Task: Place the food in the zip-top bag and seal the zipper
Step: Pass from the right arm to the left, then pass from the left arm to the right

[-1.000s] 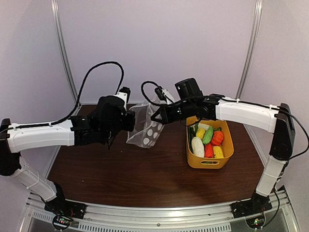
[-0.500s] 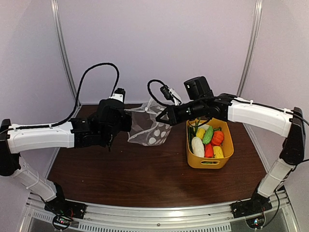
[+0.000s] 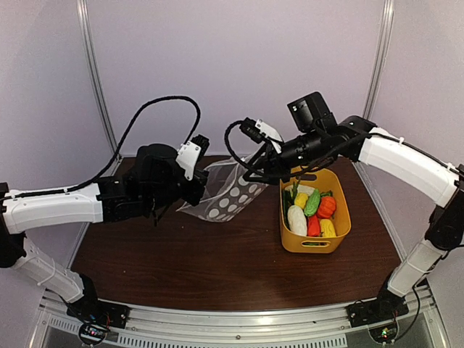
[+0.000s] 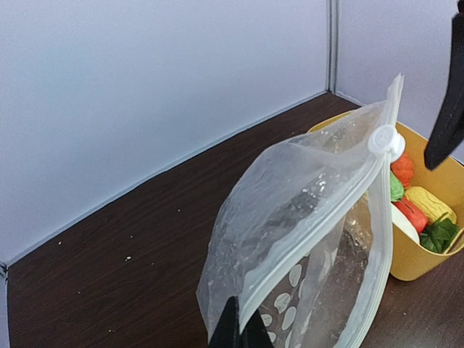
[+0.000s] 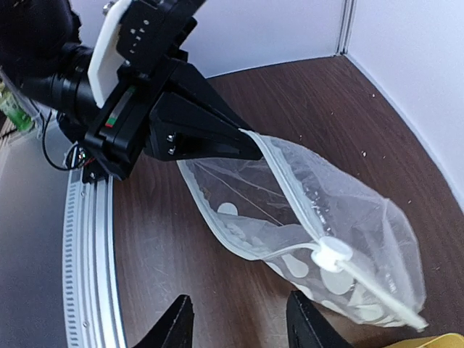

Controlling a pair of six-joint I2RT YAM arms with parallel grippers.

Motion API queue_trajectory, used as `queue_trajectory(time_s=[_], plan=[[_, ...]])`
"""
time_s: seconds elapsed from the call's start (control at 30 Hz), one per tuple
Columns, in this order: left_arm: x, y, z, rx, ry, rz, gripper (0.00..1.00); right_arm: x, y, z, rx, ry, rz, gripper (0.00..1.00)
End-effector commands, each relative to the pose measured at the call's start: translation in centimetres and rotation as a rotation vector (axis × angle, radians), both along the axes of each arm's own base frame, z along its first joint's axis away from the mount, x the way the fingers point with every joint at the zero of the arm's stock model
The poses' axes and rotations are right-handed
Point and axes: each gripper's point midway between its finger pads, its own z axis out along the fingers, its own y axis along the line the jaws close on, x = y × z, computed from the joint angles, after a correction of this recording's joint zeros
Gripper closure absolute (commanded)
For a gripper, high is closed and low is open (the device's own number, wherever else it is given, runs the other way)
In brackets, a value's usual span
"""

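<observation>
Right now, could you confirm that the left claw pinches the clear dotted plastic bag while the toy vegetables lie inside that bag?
Not quite. The left claw does pinch the clear dotted plastic bag, but the small plastic toy vegetables lie in the yellow plastic basket, as the top external view shows.

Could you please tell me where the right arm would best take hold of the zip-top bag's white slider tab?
Probably pinch the white slider tab across the zipper strip, coming from the yellow basket side. The round tab stands proud at the end away from the left gripper, which pinches the zip-top bag's other corner; the right gripper's jaws are open.
</observation>
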Motion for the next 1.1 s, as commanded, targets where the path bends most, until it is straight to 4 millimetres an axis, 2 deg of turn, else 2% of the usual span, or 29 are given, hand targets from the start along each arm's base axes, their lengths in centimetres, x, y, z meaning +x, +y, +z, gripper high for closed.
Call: queue_trajectory(time_s=[0.0,0.2,0.27,0.43,0.63,0.83,1.07], plan=[[-3.1,-1.1,0.8,0.1,-0.03,-0.256,1.0,-2.5,-3.4,1.3,-0.175,-0.243,0.202,0.54],[-4.8,-1.1,1.5,0.158,-0.021,-0.357,1.0,-2.6,-4.9,4.0,-0.25,-0.466,0.274,0.55],[-5.1,-1.1,2.1,0.154,-0.023,-0.374,1.0,-2.7,-5.0,4.3,-0.289,-0.526,0.308,0.54],[-5.6,-1.6,2.1,0.159,0.013,-0.413,1.0,-4.7,-3.8,2.8,-0.374,-0.556,0.406,0.52],[-5.8,-1.8,1.4,0.155,0.045,-0.419,1.0,-7.7,-2.6,1.0,-0.393,-0.515,0.494,0.49],[-6.3,-2.3,1.2,0.143,0.061,-0.452,1.0,-6.1,-1.9,0.7,-0.402,-0.532,0.383,0.49],[-6.7,-2.7,1.0,0.144,0.065,-0.488,1.0,-5.1,-1.2,1.0,-0.394,-0.557,0.352,0.53]])
